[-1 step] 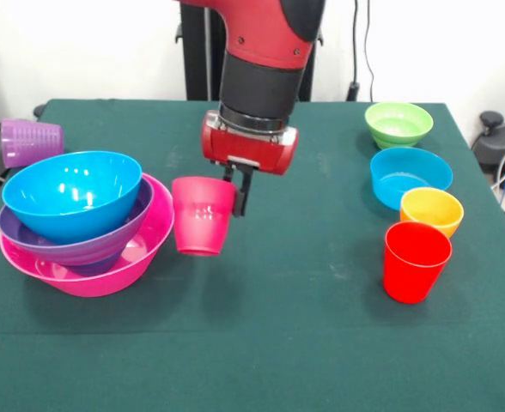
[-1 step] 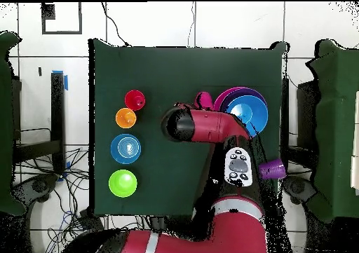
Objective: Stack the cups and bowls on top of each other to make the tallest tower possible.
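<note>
Gripper [image 1: 238, 190] is clamped on the rim of the magenta-pink cup [image 1: 203, 215], which hangs upright clear of the table [image 1: 304, 343], presumably lifted for carrying. The tower [image 1: 81, 221] sits just beside the cup, its blue bowl [image 1: 72, 194] open on top, the likely drop point; the red cup [image 1: 416, 261] waits well apart on the gripper's other side.

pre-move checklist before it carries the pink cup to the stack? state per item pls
1. Grip: gripper fingers pinch the rim of the magenta-pink plastic cup; ok.
2. Cup lifted off the green table: shadow beneath suggests yes; cannot tell for sure.
3. Cup upright, mouth up: ok.
4. Target: large blue plastic bowl nested in the purple bowl, inside the huge pink bowl; top bowl looks empty; ok.
5. Stack level: blue bowl sits slightly tilted; not ok.
6. Path: stack sits right beside the cup, nothing between; ok.
</note>
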`<state>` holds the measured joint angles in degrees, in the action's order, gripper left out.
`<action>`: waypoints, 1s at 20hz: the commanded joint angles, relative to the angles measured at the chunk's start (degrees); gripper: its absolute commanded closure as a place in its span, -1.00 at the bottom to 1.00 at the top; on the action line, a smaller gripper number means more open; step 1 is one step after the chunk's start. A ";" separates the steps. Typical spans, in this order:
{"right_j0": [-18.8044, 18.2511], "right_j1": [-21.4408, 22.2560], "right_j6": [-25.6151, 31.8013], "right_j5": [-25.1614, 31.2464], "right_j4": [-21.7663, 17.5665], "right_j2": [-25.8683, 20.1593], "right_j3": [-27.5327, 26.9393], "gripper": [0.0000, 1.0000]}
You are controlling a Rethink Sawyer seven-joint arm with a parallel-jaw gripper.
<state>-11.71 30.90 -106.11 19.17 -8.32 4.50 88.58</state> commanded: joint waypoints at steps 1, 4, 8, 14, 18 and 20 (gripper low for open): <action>-5.40 5.51 1.14 10.80 3.66 -11.87 5.68 1.00; -8.59 6.58 -1.30 12.76 8.86 -17.24 9.22 1.00; -10.70 7.08 -3.23 14.27 13.84 -21.15 11.90 1.00; -12.83 7.49 -4.13 14.85 19.32 -24.52 14.37 1.00; -13.34 7.82 -3.73 16.49 20.92 -25.36 14.49 1.00; -13.91 7.72 -3.40 17.26 21.67 -25.98 14.55 1.00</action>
<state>-24.97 38.71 -106.11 28.40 9.80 -12.74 99.18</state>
